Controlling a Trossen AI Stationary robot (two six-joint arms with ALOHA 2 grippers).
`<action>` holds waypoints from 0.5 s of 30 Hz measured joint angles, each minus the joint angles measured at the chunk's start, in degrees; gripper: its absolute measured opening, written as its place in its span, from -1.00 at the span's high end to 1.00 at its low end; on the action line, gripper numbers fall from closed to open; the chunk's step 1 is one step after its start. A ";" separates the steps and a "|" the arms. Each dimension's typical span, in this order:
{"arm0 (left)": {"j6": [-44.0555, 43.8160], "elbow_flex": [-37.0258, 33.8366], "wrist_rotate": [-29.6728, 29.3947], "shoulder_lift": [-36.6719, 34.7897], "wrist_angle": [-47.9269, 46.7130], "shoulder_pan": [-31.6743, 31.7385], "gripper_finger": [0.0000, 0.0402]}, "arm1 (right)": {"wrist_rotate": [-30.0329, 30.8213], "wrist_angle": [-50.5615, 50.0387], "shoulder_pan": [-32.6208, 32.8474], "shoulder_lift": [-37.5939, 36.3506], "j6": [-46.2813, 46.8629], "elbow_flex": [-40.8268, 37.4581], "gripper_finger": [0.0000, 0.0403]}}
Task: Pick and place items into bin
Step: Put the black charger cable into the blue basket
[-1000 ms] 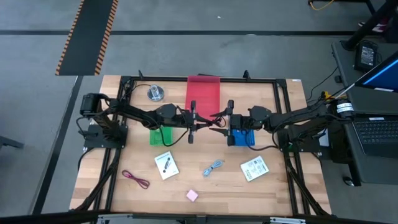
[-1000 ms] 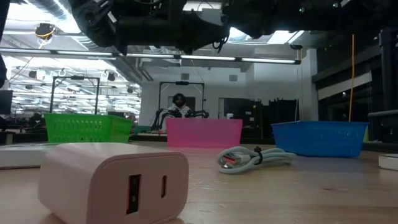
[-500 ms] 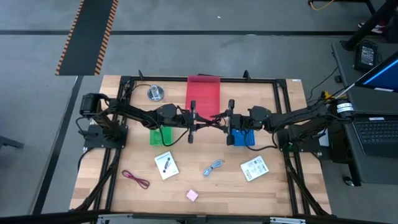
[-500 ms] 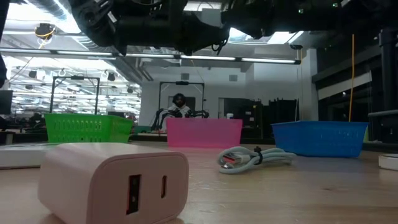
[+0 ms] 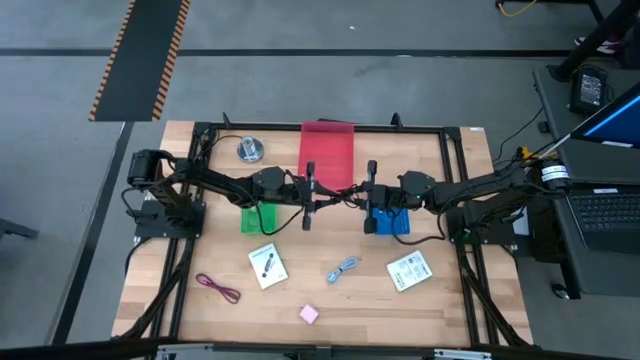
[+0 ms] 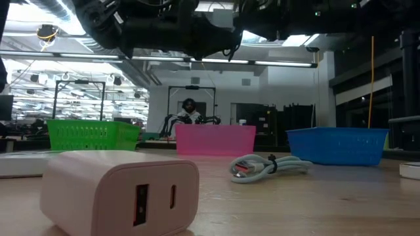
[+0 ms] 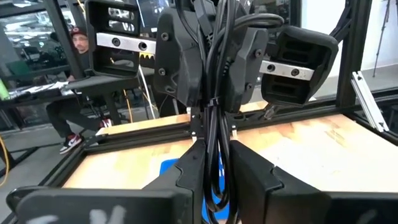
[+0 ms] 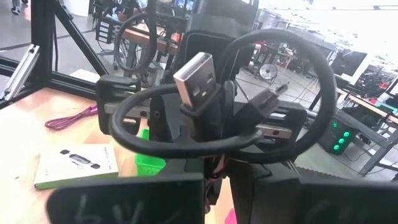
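Note:
A coiled black cable (image 5: 341, 192) hangs high over the table's middle, between my two grippers, which face each other. My left gripper (image 5: 326, 195) comes from the left and is shut on it. My right gripper (image 5: 357, 194) comes from the right and is shut on it too. The cable's silver USB plug (image 8: 198, 76) sticks out of the coil. On the table lie two white cards (image 5: 267, 265) (image 5: 408, 270), a maroon cable (image 5: 218, 288), a blue cable (image 5: 343, 268) and a pink cube (image 5: 309, 314). My left gripper pinches the coil's bunched strands (image 7: 211, 134) between its two fingers, coming level from the table's left. The strands run upright through the narrow gap, and the coil is clear of the table. My right gripper pinches the coil's strands (image 8: 205, 144) between its two fingers, coming level from the table's right. The loops and the plug stand out beyond the fingertips, clear of the table.
A red bin (image 5: 328, 150) stands at the far middle, a green bin (image 5: 258, 217) under my left arm and a blue bin (image 5: 390, 221) under my right. A round silver disc (image 5: 249, 150) sits far left. A person (image 6: 189, 108) sits beyond the table.
My right gripper has shut on the black cable, which my left gripper holds up; its fingers stood spread wide a second ago. Both arms have stayed in place and the cable has not moved.

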 joint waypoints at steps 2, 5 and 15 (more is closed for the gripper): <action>0.00 0.00 -0.03 -0.68 -1.34 0.00 0.64 | 0.05 -0.07 0.00 0.00 0.01 0.00 0.90; 0.02 0.00 -0.35 -2.79 -4.99 -0.02 0.57 | 0.27 0.07 0.00 -0.03 -0.02 0.00 0.90; 0.66 -0.09 -2.00 -14.31 -27.97 -0.07 0.45 | 4.78 -7.14 -0.04 -4.05 1.64 0.00 0.90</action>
